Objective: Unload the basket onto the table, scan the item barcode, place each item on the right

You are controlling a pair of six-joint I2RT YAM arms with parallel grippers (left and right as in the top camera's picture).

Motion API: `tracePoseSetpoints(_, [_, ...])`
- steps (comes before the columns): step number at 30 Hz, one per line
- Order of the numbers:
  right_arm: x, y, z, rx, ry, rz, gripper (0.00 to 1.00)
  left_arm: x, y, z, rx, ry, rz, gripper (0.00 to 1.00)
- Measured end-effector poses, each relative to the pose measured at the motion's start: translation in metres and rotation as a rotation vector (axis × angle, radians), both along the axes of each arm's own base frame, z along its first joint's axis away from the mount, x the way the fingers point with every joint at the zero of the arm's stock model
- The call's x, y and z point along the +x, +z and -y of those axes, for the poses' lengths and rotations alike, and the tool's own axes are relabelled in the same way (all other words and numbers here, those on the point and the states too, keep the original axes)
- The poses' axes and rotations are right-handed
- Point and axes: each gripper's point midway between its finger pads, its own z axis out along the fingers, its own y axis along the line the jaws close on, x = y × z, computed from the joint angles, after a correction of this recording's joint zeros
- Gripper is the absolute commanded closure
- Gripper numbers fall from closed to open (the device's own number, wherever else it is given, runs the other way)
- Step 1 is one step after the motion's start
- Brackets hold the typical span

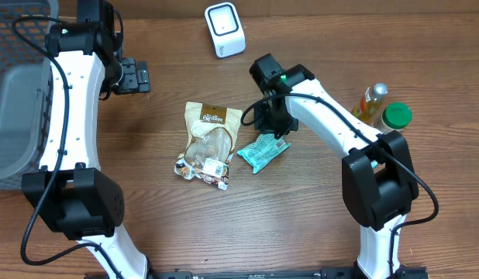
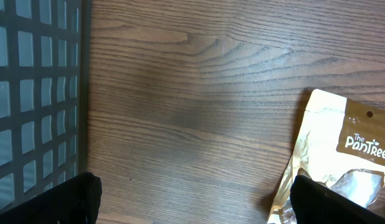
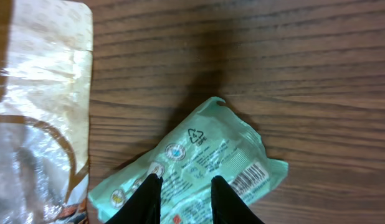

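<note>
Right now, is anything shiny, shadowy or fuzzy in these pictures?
Left wrist view: the left gripper shows as dark, fuzzy blobs in the bottom corners; the Pantree pouch print is sharp. Right wrist view: glare whitens the pouch's clear window, and a dark shadow lies above the green snack packet. Overhead view: even light, soft shadows.

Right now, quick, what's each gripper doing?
Left gripper: wide open, empty.
Right gripper: slightly open over the green packet, apparently not gripping it.
</note>
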Motion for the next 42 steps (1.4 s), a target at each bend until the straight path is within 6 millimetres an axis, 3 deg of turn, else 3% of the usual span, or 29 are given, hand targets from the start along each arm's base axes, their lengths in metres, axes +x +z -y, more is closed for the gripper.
tracePoseSetpoints(8, [-0.006, -0.035, -0.002, 0.034, 0.000, 0.003, 0.75, 0.000, 0.000, 0.000, 0.000, 0.000, 0.000, 0.00])
tracePoseSetpoints(14, [-0.004, -0.036, -0.004, 0.055, -0.002, 0.014, 0.76, 0.000, 0.000, 0.000, 0.000, 0.000, 0.000, 0.01])
tracePoseSetpoints(18, [-0.009, -0.019, 0.002, 0.030, -0.013, -0.043, 0.74, 0.000, 0.000, 0.000, 0.000, 0.000, -0.001, 0.00])
tracePoseSetpoints(20, [0.001, 0.004, 0.000, 0.039, -0.018, -0.028, 0.74, 0.000, 0.000, 0.000, 0.000, 0.000, 0.000, 0.00])
tracePoseSetpoints(24, [0.000, 0.045, 0.003, 0.035, -0.020, -0.046, 0.84, 0.000, 0.000, 0.000, 0.000, 0.000, 0.000, 0.00])
tracePoseSetpoints(26, [-0.009, 0.046, 0.006, 0.020, -0.019, -0.077, 0.88, 0.000, 0.000, 0.000, 0.000, 0.000, 0.000, 0.01])
tracePoseSetpoints(29, [-0.033, 0.039, 0.015, -0.030, -0.017, -0.171, 0.95, 0.000, 0.000, 0.000, 0.000, 0.000, 0.000, 0.00])
tracePoseSetpoints(34, [-0.060, 0.015, 0.017, -0.076, 0.011, -0.249, 0.95, 0.000, 0.000, 0.000, 0.000, 0.000, 0.001, 0.00])
tracePoseSetpoints(42, [-0.096, -0.021, -0.011, -0.039, 0.094, -0.303, 0.95, 0.000, 0.000, 0.000, 0.000, 0.000, 0.000, 0.00])
